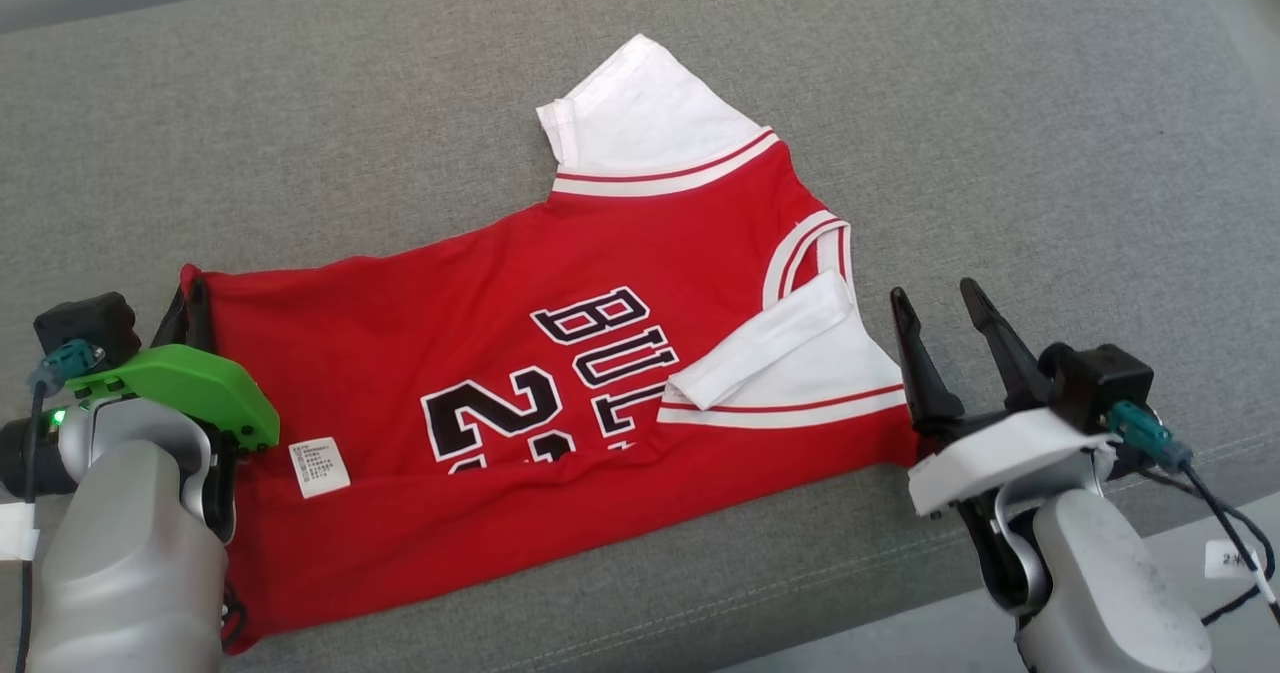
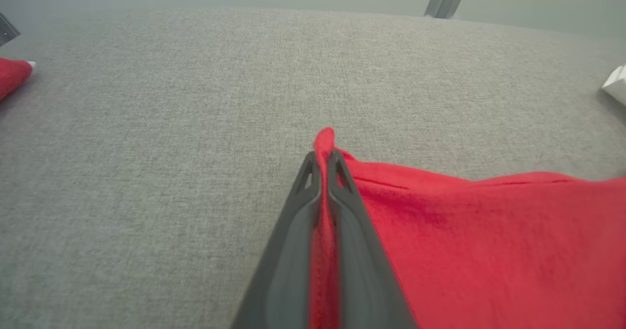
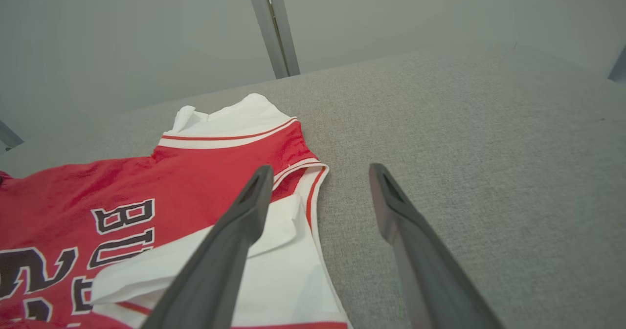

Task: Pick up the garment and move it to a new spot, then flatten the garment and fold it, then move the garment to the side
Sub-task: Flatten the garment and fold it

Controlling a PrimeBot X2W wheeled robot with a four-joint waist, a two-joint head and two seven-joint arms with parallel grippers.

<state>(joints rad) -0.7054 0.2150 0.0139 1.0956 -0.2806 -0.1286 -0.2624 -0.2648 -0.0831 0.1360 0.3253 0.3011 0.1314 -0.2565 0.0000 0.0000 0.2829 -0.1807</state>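
Observation:
The garment (image 1: 560, 353) is a red jersey with white sleeves and black lettering, spread on the grey cushion with its near sleeve folded over. My left gripper (image 1: 190, 298) is shut on the garment's far left hem corner; in the left wrist view the red cloth (image 2: 440, 231) is pinched between the two dark fingers (image 2: 342, 207) and a small fold pokes past the tips. My right gripper (image 1: 940, 313) stands open just right of the near white sleeve (image 1: 800, 353). In the right wrist view its fingers (image 3: 234, 231) straddle the garment's edge (image 3: 313, 207), above the cloth.
The grey fabric surface (image 1: 1000, 103) stretches far and right of the garment. Its front edge (image 1: 760, 573) runs along the bottom right, with pale floor beyond. A metal post (image 3: 271, 26) stands against the wall behind. A white care label (image 1: 318, 466) sits on the garment's near left part.

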